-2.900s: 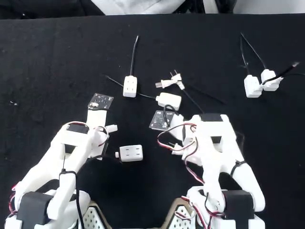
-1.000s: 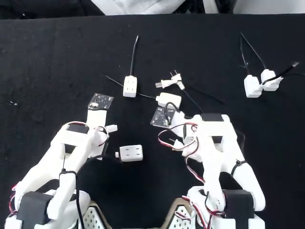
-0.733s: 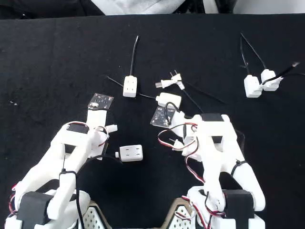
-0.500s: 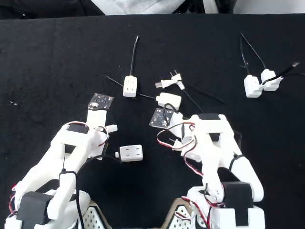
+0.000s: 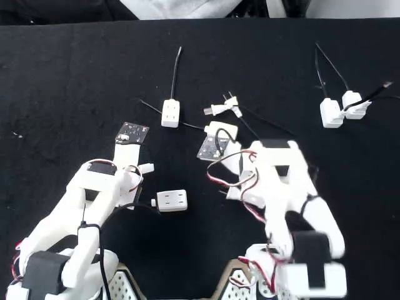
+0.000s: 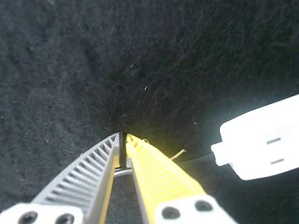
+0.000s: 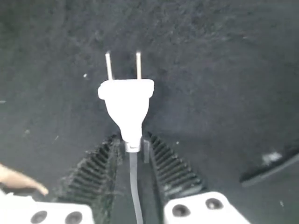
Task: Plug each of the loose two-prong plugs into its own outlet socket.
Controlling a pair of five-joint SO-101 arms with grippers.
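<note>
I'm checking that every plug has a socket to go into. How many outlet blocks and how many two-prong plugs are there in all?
Outlet blocks: 5
Two-prong plugs: 4, one held in the right hand, one against the far-right block
Total: 9

White two-prong plug, neck clamped in right end effector, prongs pointing away. White outlet socket just beside left end effector, which pinches a black cord.
</note>
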